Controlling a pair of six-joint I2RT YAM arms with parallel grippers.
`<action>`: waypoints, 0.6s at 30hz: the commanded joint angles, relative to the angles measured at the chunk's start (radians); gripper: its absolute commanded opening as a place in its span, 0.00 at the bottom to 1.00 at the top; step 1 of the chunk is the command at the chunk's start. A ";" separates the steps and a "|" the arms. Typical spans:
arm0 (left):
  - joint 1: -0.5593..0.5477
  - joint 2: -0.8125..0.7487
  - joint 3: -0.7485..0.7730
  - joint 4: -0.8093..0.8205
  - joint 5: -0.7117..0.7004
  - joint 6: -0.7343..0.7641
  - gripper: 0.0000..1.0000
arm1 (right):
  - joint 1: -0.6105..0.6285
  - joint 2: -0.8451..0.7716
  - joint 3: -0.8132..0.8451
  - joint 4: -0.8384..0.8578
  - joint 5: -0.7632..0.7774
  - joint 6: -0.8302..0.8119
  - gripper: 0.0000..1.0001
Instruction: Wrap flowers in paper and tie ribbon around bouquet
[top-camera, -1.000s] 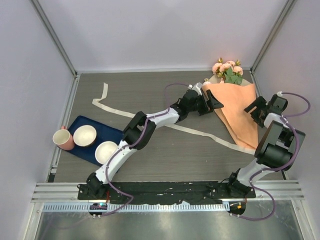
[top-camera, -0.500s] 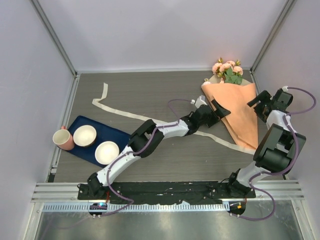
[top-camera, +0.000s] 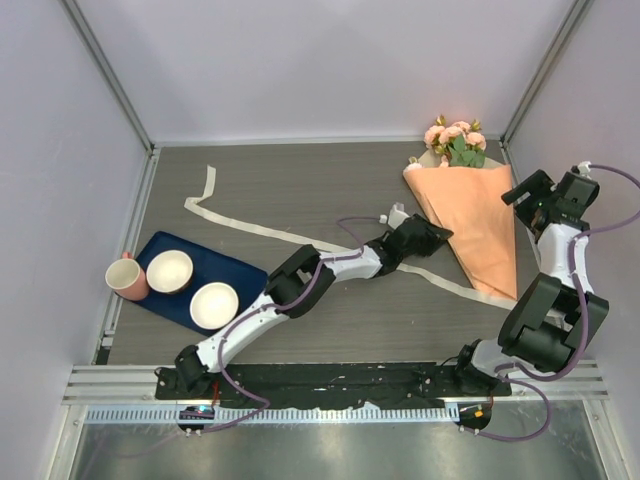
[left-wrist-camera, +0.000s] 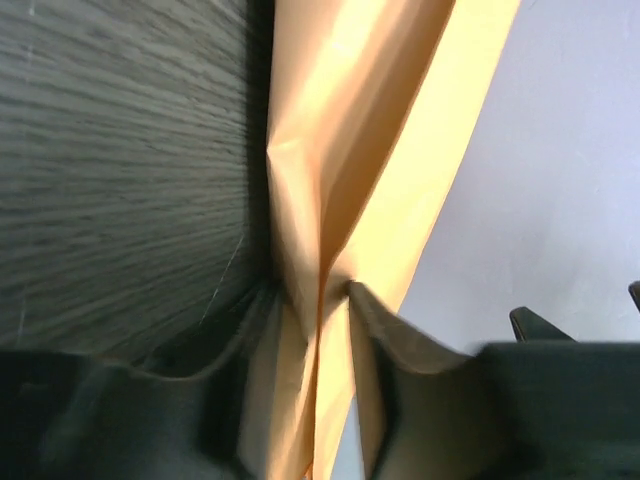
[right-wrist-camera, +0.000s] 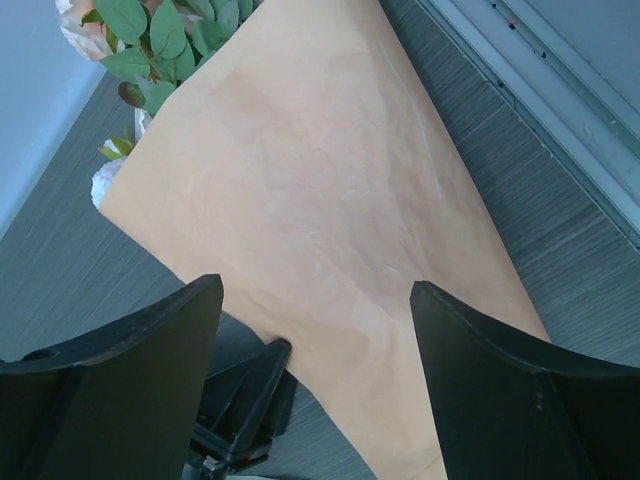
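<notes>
Bouquet (top-camera: 470, 220) lies far right on the table (top-camera: 300, 190), flowers (top-camera: 455, 140) toward the back wall. My left arm (top-camera: 300, 282) stretches low across to it, left gripper (top-camera: 434, 236) pinching the paper (left-wrist-camera: 340, 150) at its left edge. Right gripper (top-camera: 530, 190) hovers just beside the cone, fingers spread wide.

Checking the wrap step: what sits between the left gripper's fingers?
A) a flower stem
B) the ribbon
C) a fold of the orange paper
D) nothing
C: the left wrist view shows the left gripper pinching a fold of the paper.
</notes>
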 joint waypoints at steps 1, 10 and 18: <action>0.024 0.069 0.047 -0.101 0.017 -0.001 0.24 | -0.003 -0.012 0.039 -0.043 0.015 -0.021 0.83; 0.148 -0.060 -0.056 0.009 0.271 0.075 0.00 | 0.053 0.166 0.077 -0.048 -0.121 -0.048 0.97; 0.176 -0.073 -0.150 0.117 0.405 0.018 0.00 | 0.261 0.273 0.215 -0.113 0.141 -0.227 0.99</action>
